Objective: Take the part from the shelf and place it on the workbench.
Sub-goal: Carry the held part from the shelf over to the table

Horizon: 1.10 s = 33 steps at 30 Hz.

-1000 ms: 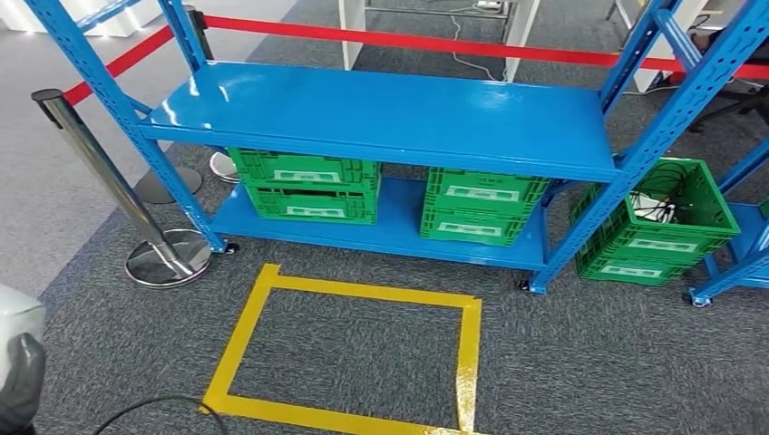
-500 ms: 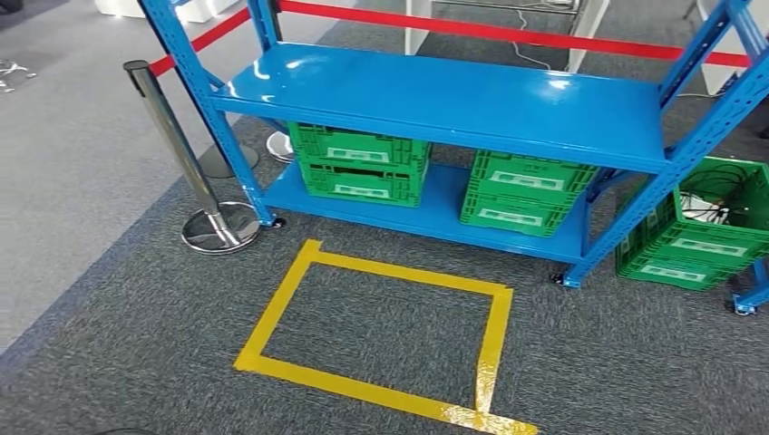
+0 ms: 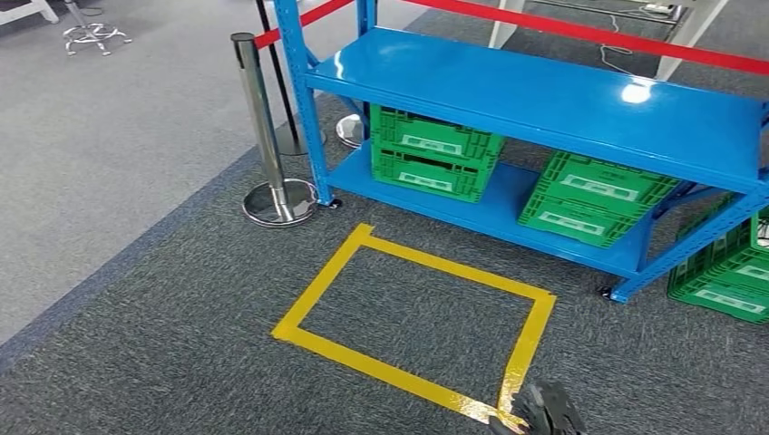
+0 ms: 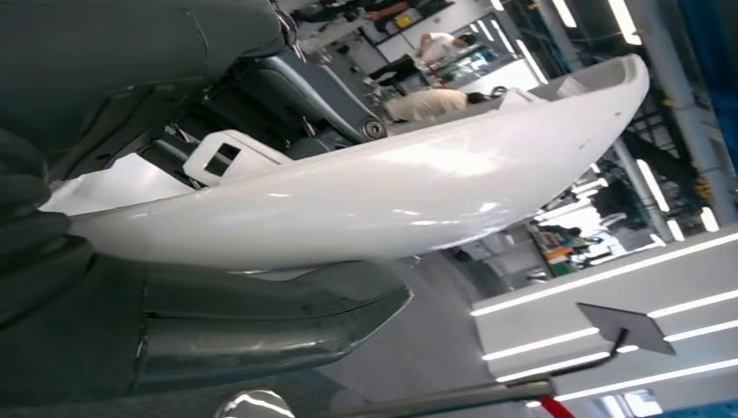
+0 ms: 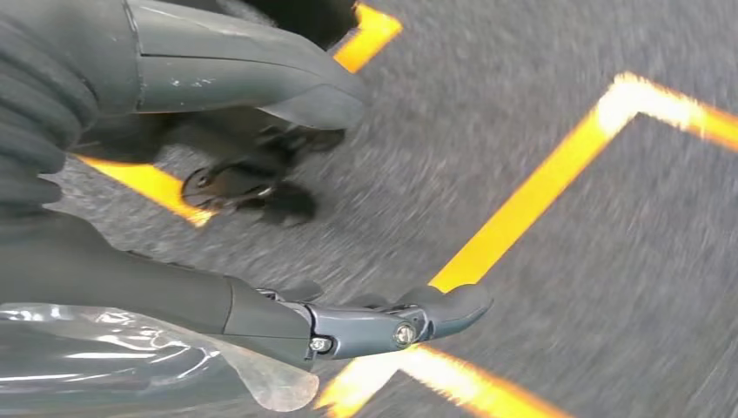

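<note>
A long, curved, glossy white part (image 4: 374, 192) lies in my left hand (image 4: 104, 287), with the dark fingers over it and the thick grey thumb (image 4: 261, 340) under it. My right hand (image 5: 130, 261) hangs above the grey carpet with its thumb and fingers (image 5: 392, 326) apart and nothing between them. In the head view that right hand (image 3: 547, 410) is a dark shape at the bottom edge, over a corner of the yellow tape. The blue shelf (image 3: 544, 100) stands ahead to the right, its top board bare.
Green crates (image 3: 435, 154) (image 3: 594, 199) sit on the shelf's lower board, another (image 3: 725, 272) on the floor at right. A yellow tape rectangle (image 3: 417, 258) marks the carpet. A chrome stanchion (image 3: 263, 136) and red belt (image 3: 589, 32) stand by the shelf.
The camera has turned, so the shelf and tape rectangle have slid right and tilted in the picture. My left hand has left the lower left corner; my right hand now shows at the bottom.
</note>
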Available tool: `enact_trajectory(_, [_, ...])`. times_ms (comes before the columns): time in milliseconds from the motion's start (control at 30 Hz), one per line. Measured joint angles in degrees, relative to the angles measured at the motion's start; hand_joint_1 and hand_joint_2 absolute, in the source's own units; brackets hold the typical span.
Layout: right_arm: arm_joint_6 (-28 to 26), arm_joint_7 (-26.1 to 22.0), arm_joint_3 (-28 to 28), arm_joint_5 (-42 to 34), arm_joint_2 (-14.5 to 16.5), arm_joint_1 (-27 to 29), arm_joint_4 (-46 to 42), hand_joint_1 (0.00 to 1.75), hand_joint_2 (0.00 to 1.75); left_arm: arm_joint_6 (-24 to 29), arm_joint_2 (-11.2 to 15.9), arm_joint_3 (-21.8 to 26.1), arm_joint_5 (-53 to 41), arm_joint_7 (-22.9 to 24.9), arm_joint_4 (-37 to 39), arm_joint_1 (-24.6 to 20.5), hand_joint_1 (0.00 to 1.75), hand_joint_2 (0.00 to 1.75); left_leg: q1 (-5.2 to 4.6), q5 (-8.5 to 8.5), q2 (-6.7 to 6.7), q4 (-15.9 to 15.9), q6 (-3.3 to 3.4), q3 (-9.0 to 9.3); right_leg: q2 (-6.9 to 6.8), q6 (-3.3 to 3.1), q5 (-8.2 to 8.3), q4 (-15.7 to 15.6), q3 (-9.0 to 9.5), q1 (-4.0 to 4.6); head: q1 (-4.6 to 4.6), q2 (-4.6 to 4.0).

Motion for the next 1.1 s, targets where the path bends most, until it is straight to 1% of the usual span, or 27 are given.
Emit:
enact_trajectory(33, [0.00, -0.54, 1.77, -0.88, -0.44, -2.10, 2.91, 0.00, 1.75, 0.32, 0.15, -0.36, -0.58, 0.49, -0.42, 0.37, 1.75, 1.75, 0.09, 0.29, -0.63, -0.21, 0.47, -0.25, 1.36, 0.24, -1.32, 1.89, -1.00, -0.13, 0.11, 0.00])
enact_trajectory(67, [0.09, -1.06, 3.19, -1.42, -0.73, -3.75, 5.51, 0.00, 1.75, 0.47, 0.25, -0.71, -0.98, 0.83, -0.80, 0.68, 1.75, 1.75, 0.14, 0.53, -1.32, -0.33, 0.82, -0.46, 3.06, 0.43, -3.23, 5.22, -2.67, -0.26, 0.24, 0.00])
enact_trajectory(100, [0.22, -1.50, 4.42, -1.78, -0.93, -5.10, 7.97, 0.00, 1.75, 0.56, 0.34, -1.01, -1.29, 1.09, -1.07, 0.85, 1.75, 1.75, 0.10, 0.69, -2.10, -0.32, 1.07, -0.75, 4.49, 0.52, -5.18, 9.46, -4.68, -0.32, 0.35, 0.00])
enact_trajectory(133, [0.36, -1.82, 5.58, -2.05, -1.05, -6.25, 10.24, 0.00, 1.75, 0.57, 0.43, -1.30, -1.50, 1.36, -1.21, 0.91, 1.75, 1.75, 0.03, 0.81, -2.95, -0.29, 1.24, -0.98, 5.21, 0.58, -6.67, 13.67, -6.79, -0.39, 0.37, 0.00])
enact_trajectory(167, [0.47, -2.05, 6.63, -2.23, -1.18, -7.19, 12.17, 0.00, 1.75, 0.57, 0.49, -1.52, -1.62, 1.58, -1.27, 0.91, 1.75, 1.75, -0.03, 0.87, -3.82, -0.25, 1.31, -1.09, 5.51, 0.60, -7.16, 16.54, -8.34, -0.43, 0.36, 0.00])
enact_trajectory(200, [0.52, -2.21, 7.45, -2.34, -1.29, -7.98, 13.65, 0.00, 1.75, 0.57, 0.53, -1.67, -1.70, 1.73, -1.28, 0.91, 1.75, 1.75, -0.07, 0.89, -4.66, -0.18, 1.33, -1.10, 5.64, 0.57, -6.41, 17.19, -8.92, -0.44, 0.36, 0.00])
enact_trajectory(233, [0.54, -2.34, 8.13, -2.44, -1.39, -8.73, 14.88, 0.00, 1.75, 0.56, 0.56, -1.79, -1.72, 1.86, -1.28, 0.90, 1.75, 1.75, -0.09, 0.86, -5.50, -0.06, 1.28, -1.06, 5.83, 0.52, -4.53, 15.53, -8.51, -0.47, 0.36, 0.00])
enact_trajectory(267, [0.56, -2.51, 8.65, -2.50, -1.51, -9.44, 15.88, 0.00, 1.75, 0.53, 0.60, -1.92, -1.75, 1.96, -1.29, 0.89, 1.75, 1.75, -0.08, 0.77, -6.29, 0.14, 1.16, -1.02, 6.48, 0.42, -1.87, 12.01, -7.30, -0.56, 0.36, 0.00])
enact_trajectory(300, [0.61, -2.72, 9.11, -2.55, -1.63, -10.10, 16.81, 0.00, 1.75, 0.45, 0.63, -2.06, -1.78, 2.06, -1.29, 0.88, 1.75, 1.75, -0.12, 0.63, -7.03, 0.42, 0.96, -1.09, 7.83, 0.33, 0.35, 8.32, -5.91, -0.71, 0.36, 0.00])
enact_trajectory(333, [0.69, -3.00, 9.62, -2.59, -1.75, -10.70, 17.69, 0.00, 1.75, 0.32, 0.70, -2.21, -1.80, 2.19, -1.32, 0.89, 1.75, 1.75, -0.17, 0.48, -7.76, 0.83, 0.71, -1.33, 9.14, 0.26, 1.81, 5.07, -4.69, -0.91, 0.31, 0.00])
enact_trajectory(367, [0.83, -3.26, 10.14, -2.62, -1.84, -11.22, 18.46, 0.00, 1.75, 0.16, 0.77, -2.38, -1.81, 2.32, -1.37, 0.97, 1.75, 1.75, -0.17, 0.42, -8.38, 1.25, 0.40, -1.77, 10.16, 0.15, 2.26, 3.03, -3.82, -1.02, 0.31, 0.00])
enact_trajectory(400, [0.96, -3.45, 10.67, -2.66, -1.88, -11.63, 19.06, 0.00, 1.75, -0.01, 0.84, -2.53, -1.80, 2.47, -1.42, 1.14, 1.75, 1.75, -0.14, 0.49, -9.00, 1.55, 0.05, -2.30, 10.59, 0.07, 1.92, 2.38, -3.49, -1.08, 0.26, 0.00])
enact_trajectory(467, [1.26, -3.57, 11.71, -2.85, -1.93, -12.30, 19.70, 0.00, 1.75, -0.29, 0.94, -2.73, -1.81, 2.72, -1.52, 1.60, 1.75, 1.75, -0.01, 0.67, -9.80, 1.92, -0.64, -3.14, 9.49, -0.32, 1.61, 1.93, -3.29, -1.15, 0.26, 0.00])
enact_trajectory(500, [1.39, -3.54, 12.11, -3.13, -1.95, -12.62, 19.91, 0.00, 1.75, -0.44, 0.98, -2.79, -1.86, 2.84, -1.53, 1.78, 1.75, 1.75, -0.06, 0.31, -8.99, 2.46, -1.00, -3.50, 8.84, -0.56, 1.72, 1.85, -3.32, -1.23, 0.17, 0.00])
enact_trajectory(533, [1.52, -3.46, 12.45, -3.59, -1.98, -12.92, 20.14, 0.00, 1.75, -0.60, 1.05, -2.82, -1.97, 2.90, -1.54, 1.84, 1.75, 1.75, -0.13, -0.66, -7.57, 3.97, -1.31, -4.19, 8.07, -0.84, 1.82, 1.69, -3.27, -1.28, 0.06, 0.00])
enact_trajectory(600, [1.68, -3.22, 12.84, -5.01, -2.05, -13.24, 20.64, 0.00, 1.75, -0.90, 1.16, -2.90, -2.19, 2.97, -1.54, 1.79, 1.75, 1.75, -0.17, -4.10, -4.33, 10.45, -1.85, -7.11, 6.36, -1.23, 1.81, 1.57, -3.18, -1.18, -0.17, 0.00])
enact_trajectory(667, [1.66, -2.49, 13.11, -6.95, -2.25, -13.11, 20.96, 0.00, 1.75, -1.01, 1.19, -2.97, -2.11, 2.93, -1.52, 1.80, 1.75, 1.75, -0.01, -6.76, -3.45, 17.53, -2.16, -10.35, 4.47, -1.41, 1.70, 1.59, -3.14, -0.99, -0.22, 0.00])
enact_trajectory(700, [1.49, -1.84, 13.21, -8.11, -2.44, -12.94, 20.91, 0.00, 1.75, -1.01, 1.16, -2.99, -1.91, 2.83, -1.50, 1.82, 1.75, 1.75, 0.04, -6.66, -3.35, 18.73, -2.21, -10.86, 3.54, -1.44, 1.65, 1.59, -3.10, -0.94, -0.22, 0.00])
enact_trajectory(733, [1.23, -1.06, 13.28, -9.29, -2.64, -12.70, 20.64, 0.00, 1.75, -1.01, 1.13, -3.02, -1.61, 2.66, -1.47, 1.79, 1.75, 1.75, 0.06, -5.45, -3.17, 17.57, -2.17, -10.22, 2.71, -1.44, 1.59, 1.60, -3.02, -0.91, -0.22, 0.00])
enact_trajectory(767, [0.85, -0.20, 13.31, -10.55, -2.90, -12.35, 20.01, 0.00, 1.75, -1.01, 1.10, -3.05, -1.29, 2.40, -1.43, 1.72, 1.75, 1.75, 0.06, -3.43, -2.64, 14.23, -2.04, -8.45, 1.93, -1.40, 1.52, 1.60, -2.86, -0.88, -0.22, 0.00])
enact_trajectory(833, [-0.33, 1.56, 13.43, -13.14, -3.65, -11.27, 17.82, 0.00, 1.75, -1.01, 1.08, -3.13, -0.70, 1.89, -1.32, 1.38, 1.75, 1.75, -0.29, -0.35, -0.09, 6.16, -1.48, -4.30, 0.63, -1.13, 1.27, 1.66, -2.57, -0.68, -0.24, 0.00])
enact_trajectory(867, [-1.07, 2.38, 13.56, -14.48, -4.21, -10.61, 16.44, 0.00, 1.75, -0.99, 1.08, -3.17, -0.42, 1.67, -1.24, 1.13, 1.75, 1.75, -0.53, 0.30, 0.96, 3.51, -1.10, -3.04, 0.04, -0.92, 1.16, 1.70, -2.49, -0.53, -0.21, 0.00])
enact_trajectory(900, [-1.79, 3.09, 13.76, -15.74, -4.73, -9.89, 15.03, 0.00, 1.75, -0.97, 1.07, -3.20, -0.12, 1.48, -1.13, 0.86, 1.75, 1.75, -0.79, 0.29, 1.49, 2.38, -0.75, -2.66, -0.56, -0.71, 1.07, 1.72, -2.47, -0.39, -0.21, 0.00])
enact_trajectory(967, [-3.28, 4.31, 14.26, -18.13, -5.79, -8.41, 12.10, 0.00, 1.75, -0.94, 1.04, -3.25, 0.68, 0.97, -0.80, 0.34, 1.75, 1.75, -0.95, 0.45, 0.42, 2.08, 0.06, -3.02, -1.56, -0.21, 0.94, 1.66, -2.41, -0.39, -0.19, 0.00])
enact_trajectory(1000, [-3.94, 4.77, 14.52, -19.19, -6.39, -7.69, 10.61, 0.00, 1.75, -0.97, 1.00, -3.27, 1.06, 0.66, -0.59, 0.04, 1.75, 1.75, -0.89, 0.66, -0.20, 1.92, 0.49, -3.12, -0.80, 0.09, 0.53, 1.95, -2.57, -0.49, -0.18, 0.00])
enact_trajectory(1033, [-4.57, 5.20, 14.80, -20.19, -6.96, -6.98, 9.14, 0.00, 1.75, -1.04, 0.98, -3.30, 1.34, 0.42, -0.34, -0.46, 1.75, 1.75, -0.79, 0.91, -0.79, 1.74, 0.94, -3.20, 0.66, 0.35, -0.40, 3.03, -3.04, -0.57, -0.12, 0.00])
enact_trajectory(1100, [-5.80, 5.94, 15.50, -22.20, -8.29, -5.34, 6.37, 0.00, 1.75, -1.20, 0.89, -3.47, 1.42, 0.41, 0.34, -1.84, 1.75, 1.75, -0.68, 1.30, -1.96, 1.57, 1.60, -3.40, 4.37, 0.53, -4.00, 8.99, -5.71, -0.63, 0.03, 0.00])
